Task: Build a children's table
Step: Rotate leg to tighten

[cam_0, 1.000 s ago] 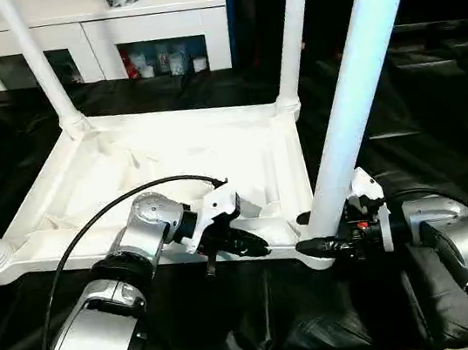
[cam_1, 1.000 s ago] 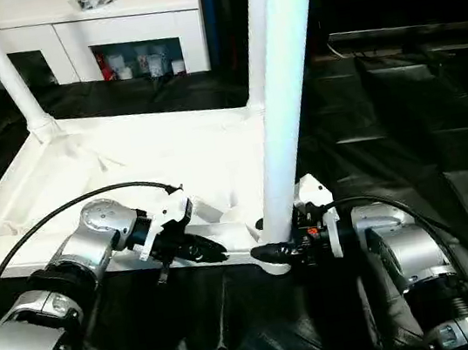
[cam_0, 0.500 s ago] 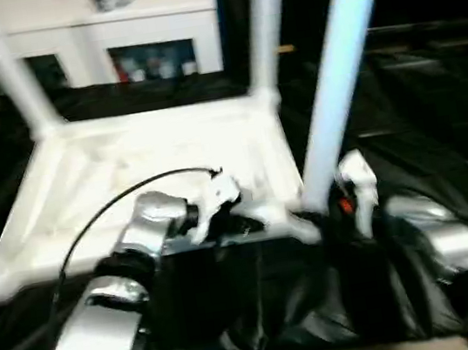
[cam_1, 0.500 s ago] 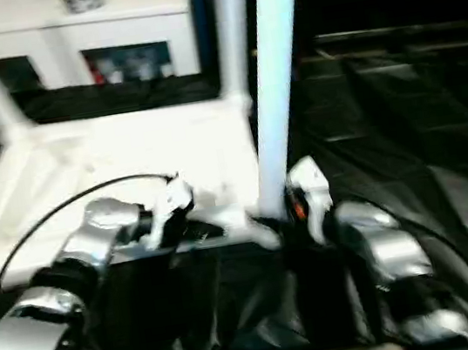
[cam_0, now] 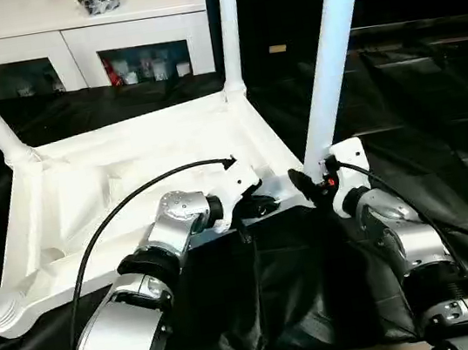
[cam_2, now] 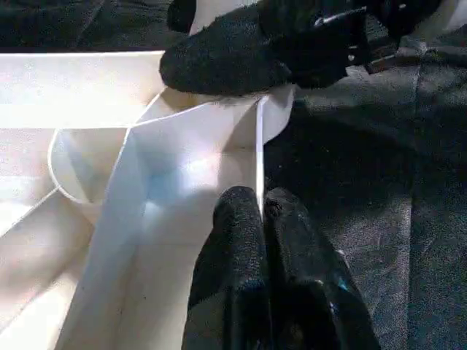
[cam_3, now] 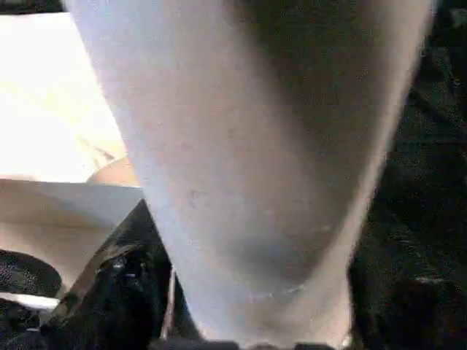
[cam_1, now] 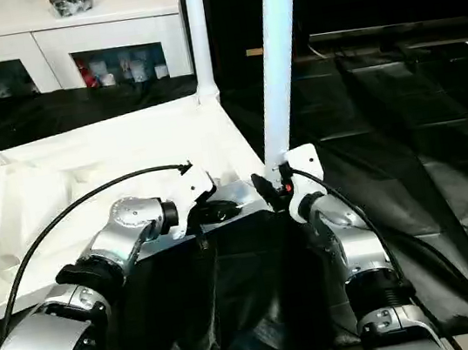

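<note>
Plainly, the children's table (cam_0: 137, 176) lies upside down on the black sheet (cam_0: 434, 101), ribbed underside facing up, with legs standing in its corner sockets; the near leg (cam_0: 329, 64) rises from the corner directly in front of the right pincer (cam_0: 313, 182), and the far legs stand well beyond both pincers. The left pincer (cam_2: 261, 211) has its two black fingers pressed together on the thin upright wall of the tabletop's near rim, just beside that same corner, so it pinches the rim. The right pincer sits against the foot of the near leg; its wrist view has the leg pressed close against the camera and one black finger (cam_3: 117, 288) showing beside it, but whether the fingers stand free or clasp the leg I cannot tell. The chief risk, as I judge it, is that this leg is not fully seated: if the right pincer pulls away at an angle or catches on it, the leg could tilt or lift out of its socket. A hard sideways tug by the left pincer could also slew the light tabletop across the slick sheet, or the thin wall could slip from between its fingertips. Beyond the table stands a white cabinet (cam_0: 73, 40).
</note>
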You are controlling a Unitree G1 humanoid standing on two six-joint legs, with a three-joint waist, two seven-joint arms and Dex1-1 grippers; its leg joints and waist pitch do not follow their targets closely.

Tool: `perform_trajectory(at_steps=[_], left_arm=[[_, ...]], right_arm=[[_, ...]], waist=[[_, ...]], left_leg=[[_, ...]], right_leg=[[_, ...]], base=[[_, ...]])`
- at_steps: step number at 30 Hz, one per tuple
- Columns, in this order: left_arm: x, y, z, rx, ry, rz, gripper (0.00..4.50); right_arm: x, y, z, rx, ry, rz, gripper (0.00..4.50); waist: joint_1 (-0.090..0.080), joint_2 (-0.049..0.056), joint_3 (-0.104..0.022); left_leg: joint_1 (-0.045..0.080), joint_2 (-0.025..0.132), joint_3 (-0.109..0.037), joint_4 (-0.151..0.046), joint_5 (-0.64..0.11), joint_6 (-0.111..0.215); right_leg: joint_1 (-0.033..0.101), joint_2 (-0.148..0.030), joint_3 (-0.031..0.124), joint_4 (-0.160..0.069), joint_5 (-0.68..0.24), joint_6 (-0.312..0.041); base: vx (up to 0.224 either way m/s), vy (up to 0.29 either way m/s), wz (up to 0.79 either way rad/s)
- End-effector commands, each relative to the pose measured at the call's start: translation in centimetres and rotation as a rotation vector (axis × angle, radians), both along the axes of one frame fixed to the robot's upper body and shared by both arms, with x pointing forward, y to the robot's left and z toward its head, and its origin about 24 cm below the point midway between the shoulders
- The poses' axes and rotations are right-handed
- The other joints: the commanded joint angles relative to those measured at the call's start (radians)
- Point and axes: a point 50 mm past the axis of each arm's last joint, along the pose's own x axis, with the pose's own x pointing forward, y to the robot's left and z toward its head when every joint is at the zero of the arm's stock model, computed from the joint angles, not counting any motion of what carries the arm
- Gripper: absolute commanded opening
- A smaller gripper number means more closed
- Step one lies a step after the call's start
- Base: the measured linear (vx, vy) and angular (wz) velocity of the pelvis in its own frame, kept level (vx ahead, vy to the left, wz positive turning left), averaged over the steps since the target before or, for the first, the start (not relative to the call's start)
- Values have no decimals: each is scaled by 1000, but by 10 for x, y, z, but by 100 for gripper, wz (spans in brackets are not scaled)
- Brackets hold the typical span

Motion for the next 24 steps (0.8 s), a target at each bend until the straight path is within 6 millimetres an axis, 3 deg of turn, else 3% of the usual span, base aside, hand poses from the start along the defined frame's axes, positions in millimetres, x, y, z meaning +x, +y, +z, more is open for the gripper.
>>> perform_trajectory(at_steps=[1, 5, 11, 16, 18, 24], left_arm=[[-8, -21, 3, -40, 1, -130, 0], [-9, -9, 5, -28, 17, -202, 0], [-11, 7, 10, -12, 42, -314, 0], [-13, 19, 14, -9, 84, -398, 0], [-14, 22, 15, -8, 92, -414, 0], [-17, 27, 14, -5, 117, -453, 0]], right_arm=[[-9, 25, -3, 53, 35, 204, 364], [-17, 14, 2, 25, 29, 377, 397], [-28, 1, 6, -45, 59, 597, 433], [-40, -4, 4, -86, 112, 785, 433], [-43, -4, 4, -68, 122, 817, 398], [-48, -1, 5, -28, 147, 878, 352]], waist=[[0, -14, -52], [13, -12, -54], [15, -10, -57], [19, -16, -53], [21, -16, -53], [31, -16, -53]], left_leg=[[10, 22, -12, -64, -263, 49], [10, 24, -9, -60, -232, 64], [6, 26, -8, -54, -200, 84], [9, 28, -7, -55, -229, 82], [9, 29, -7, -56, -232, 80], [12, 31, -8, -57, -229, 72]], right_leg=[[40, -44, 26, -79, -241, -203], [44, -43, 24, -72, -172, -223], [46, -42, 22, -59, -90, -265], [45, -45, 22, -64, -146, -271], [44, -46, 23, -64, -155, -271], [42, -47, 23, -62, -152, -278]], base=[[0, 0, 0], [0, 0, 0], [0, 0, 0], [0, 0, 0], [0, 0, 0], [0, 0, 0]])
